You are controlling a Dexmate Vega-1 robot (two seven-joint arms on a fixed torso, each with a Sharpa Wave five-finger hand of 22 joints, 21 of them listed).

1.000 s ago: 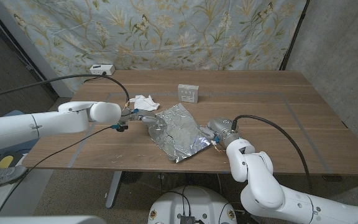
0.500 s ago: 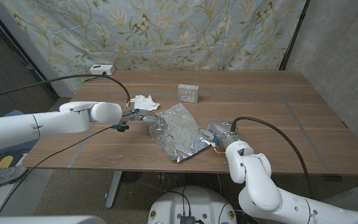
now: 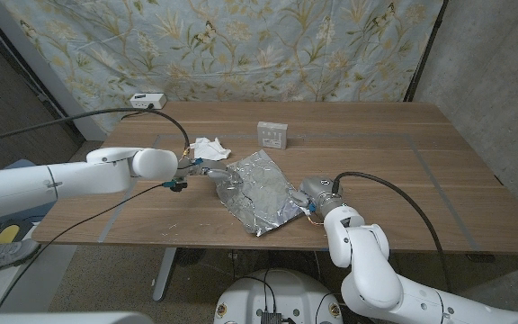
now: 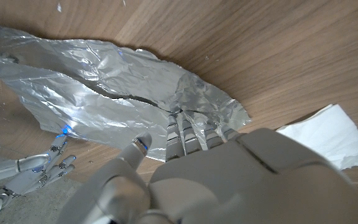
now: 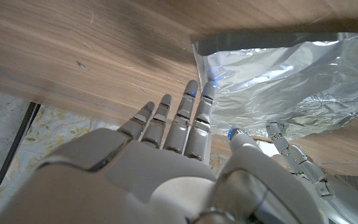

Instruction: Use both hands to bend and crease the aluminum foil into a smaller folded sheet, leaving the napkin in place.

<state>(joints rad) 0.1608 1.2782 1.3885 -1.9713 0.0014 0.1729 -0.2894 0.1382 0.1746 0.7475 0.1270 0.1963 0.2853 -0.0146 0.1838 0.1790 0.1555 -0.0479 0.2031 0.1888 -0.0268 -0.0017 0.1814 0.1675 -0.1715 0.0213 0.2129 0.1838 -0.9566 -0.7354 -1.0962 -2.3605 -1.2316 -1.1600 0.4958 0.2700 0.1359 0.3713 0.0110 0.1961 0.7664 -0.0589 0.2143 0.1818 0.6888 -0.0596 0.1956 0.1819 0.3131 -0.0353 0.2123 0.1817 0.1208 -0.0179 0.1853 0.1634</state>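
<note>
From my remote station, crinkled aluminum foil (image 3: 257,191) gleaming mirror-bright, a soft matt white paper napkin (image 3: 209,148), the wooden table (image 3: 403,162) smooth and satin-grained, my right hand (image 5: 185,155) in smooth grey plastic, a printed floral cloth backdrop (image 3: 241,45).

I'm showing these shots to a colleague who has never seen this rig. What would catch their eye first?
The crinkled aluminum foil shines at the middle of the wooden table, with the left hand at its left edge and the right hand at its right edge, fingers extended. A white crumpled napkin lies just behind the foil's left side, and a floral cloth hangs behind the table.
</note>
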